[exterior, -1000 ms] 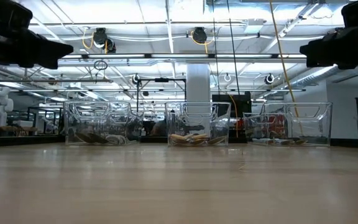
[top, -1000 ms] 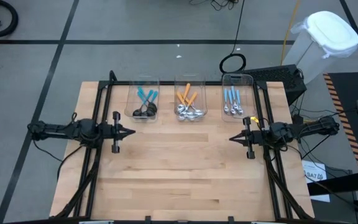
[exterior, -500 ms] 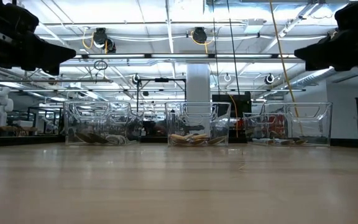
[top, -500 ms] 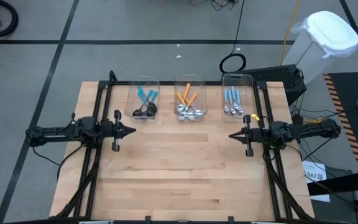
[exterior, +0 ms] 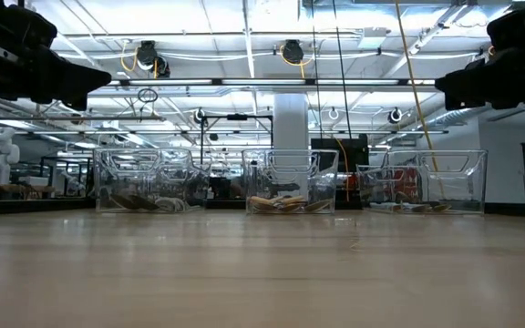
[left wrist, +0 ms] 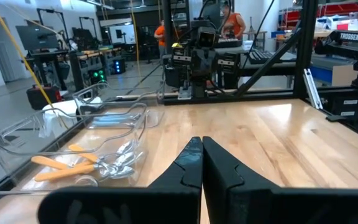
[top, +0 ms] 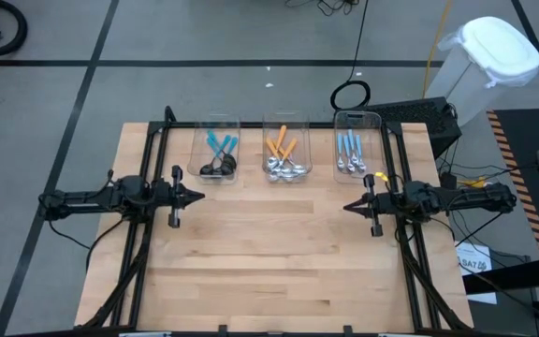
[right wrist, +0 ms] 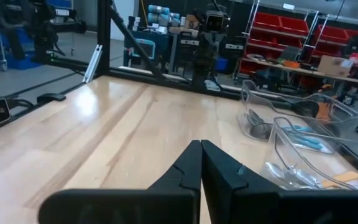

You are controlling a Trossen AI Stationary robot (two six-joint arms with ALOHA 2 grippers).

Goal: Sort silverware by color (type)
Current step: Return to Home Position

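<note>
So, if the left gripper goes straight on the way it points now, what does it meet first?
Most likely the right gripper, which roughly faces it. Between it and the left gripper lies only bare table, below both. Whether their heights match exactly is unclear.

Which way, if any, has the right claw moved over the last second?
Yes, slightly. In the low view the right claw has dipped a little, ending nearer the rim of the right-hand clear bin.
</note>
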